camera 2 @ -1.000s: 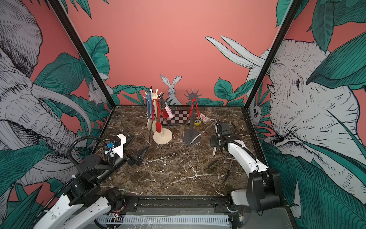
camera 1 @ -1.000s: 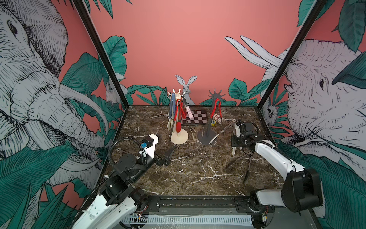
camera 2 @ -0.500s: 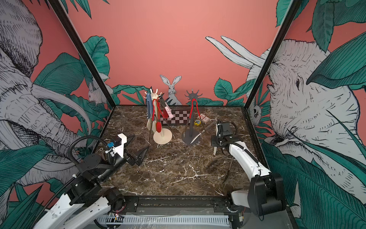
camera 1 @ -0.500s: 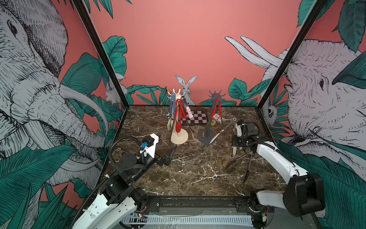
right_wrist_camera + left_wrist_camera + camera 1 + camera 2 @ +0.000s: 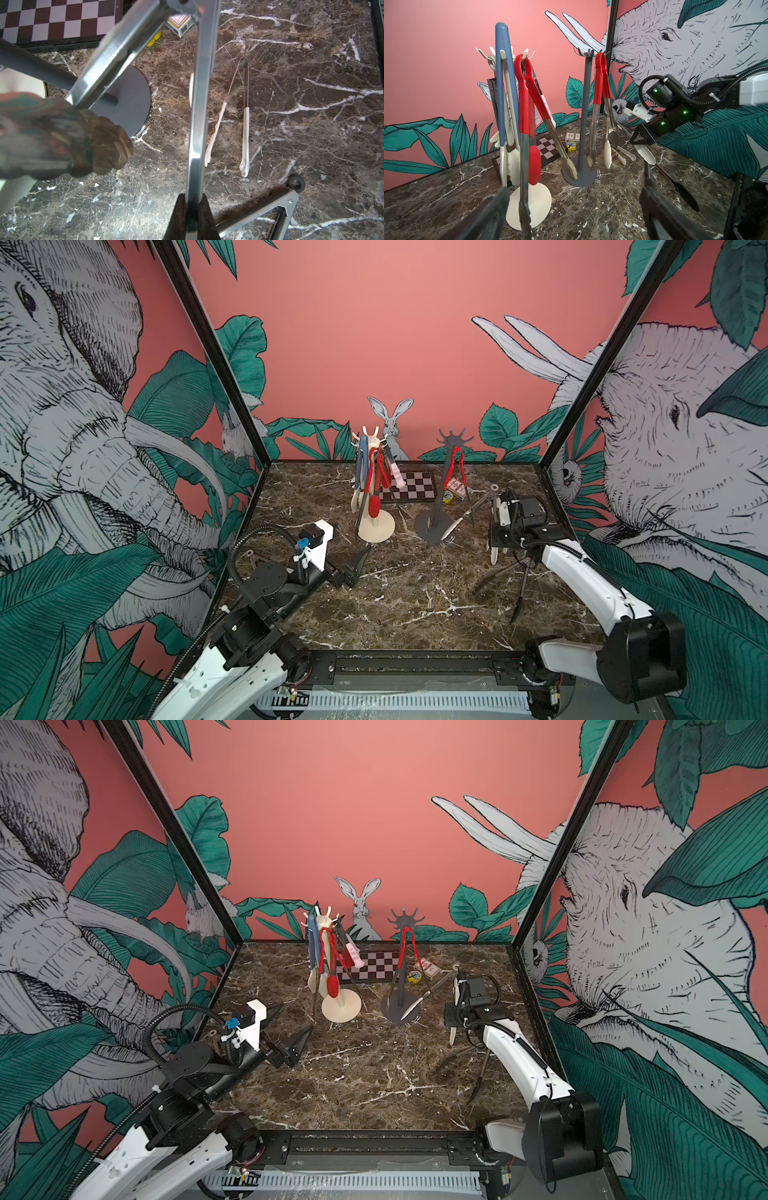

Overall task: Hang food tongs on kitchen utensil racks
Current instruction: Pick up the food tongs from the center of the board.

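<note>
- Right now the right gripper (image 5: 192, 216) is pinching one steel arm of the cream-tipped metal tongs (image 5: 473, 508), with its fingers clamped tight on that arm.
- Those tongs are splaying out in a wide V, with the hinge end sitting higher than the tips. The free arm is slanting down toward the dark grey rack (image 5: 442, 485), and its cream tip is showing over the rack's round base. I cannot tell whether it is touching the rack.
- The gripped arm is pointing downward, its cream tip poking out below the fingers, close to the marble table (image 5: 415, 593).
- Meanwhile the left gripper (image 5: 289, 1023) is hovering low over the near left part of the table, facing both racks. Its jaws are spreading wide and holding nothing.
- The cream-white rack (image 5: 376, 526) is standing to the left of the dark one, their bases near each other but apart. It is carrying a crowd of tongs: blue tongs (image 5: 501, 83), red-handled tongs (image 5: 522, 93), pink-tipped tongs (image 5: 397, 479) and more that I cannot sort out.
- The dark grey rack is carrying a single pair, red-gripped steel tongs (image 5: 600, 83), which are hanging from a prong at its crown.
- Two more pairs are lying flat on the table. The black-tipped tongs (image 5: 521, 589) are beside the right arm, and the thin wire tongs (image 5: 245, 124) with white tips are near the dark rack's base.
- Behind the racks a checkered board (image 5: 411, 485) is lying against the back wall, with a small card box (image 5: 457, 486) and a yellow trinket (image 5: 448, 497) sitting just beside it.
</note>
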### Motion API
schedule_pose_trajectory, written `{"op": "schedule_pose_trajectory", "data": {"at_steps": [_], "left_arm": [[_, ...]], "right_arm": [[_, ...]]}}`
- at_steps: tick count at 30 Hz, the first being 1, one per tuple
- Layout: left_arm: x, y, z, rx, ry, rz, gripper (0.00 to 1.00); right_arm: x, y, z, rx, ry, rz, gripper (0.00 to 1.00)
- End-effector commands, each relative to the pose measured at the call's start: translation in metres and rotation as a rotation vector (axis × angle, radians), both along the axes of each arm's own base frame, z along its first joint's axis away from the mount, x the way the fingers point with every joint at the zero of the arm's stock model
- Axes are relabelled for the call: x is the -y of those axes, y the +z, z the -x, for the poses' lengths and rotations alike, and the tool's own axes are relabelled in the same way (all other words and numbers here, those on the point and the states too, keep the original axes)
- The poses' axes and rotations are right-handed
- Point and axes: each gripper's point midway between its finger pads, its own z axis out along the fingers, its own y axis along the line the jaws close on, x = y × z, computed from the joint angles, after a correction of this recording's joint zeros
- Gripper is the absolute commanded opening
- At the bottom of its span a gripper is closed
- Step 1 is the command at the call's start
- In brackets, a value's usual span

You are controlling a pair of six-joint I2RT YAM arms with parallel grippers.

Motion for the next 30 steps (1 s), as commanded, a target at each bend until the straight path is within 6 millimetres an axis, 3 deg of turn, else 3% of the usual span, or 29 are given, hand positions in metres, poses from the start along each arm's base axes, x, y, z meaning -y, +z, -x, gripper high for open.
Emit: {"op": "schedule_pose_trajectory", "data": {"at_steps": [1,15,30], "left_arm": [[0.001,0.006,0.002,0.028,-0.013,0.015,1.00],[-0.002,0.005,0.004,0.023,-0.007,0.015,0.99],[-0.004,0.006,0.005,0.016,-0.006,0.017,1.00]], "right_arm": [[0.004,0.010,0.001,0.041,-0.006,0.005,0.00],[0.006,-0.017,0.013,-0.040,-0.017,0.017,0.00],[0.027,-0.059,0.029,-0.182,-0.084,0.123,0.00]]}}
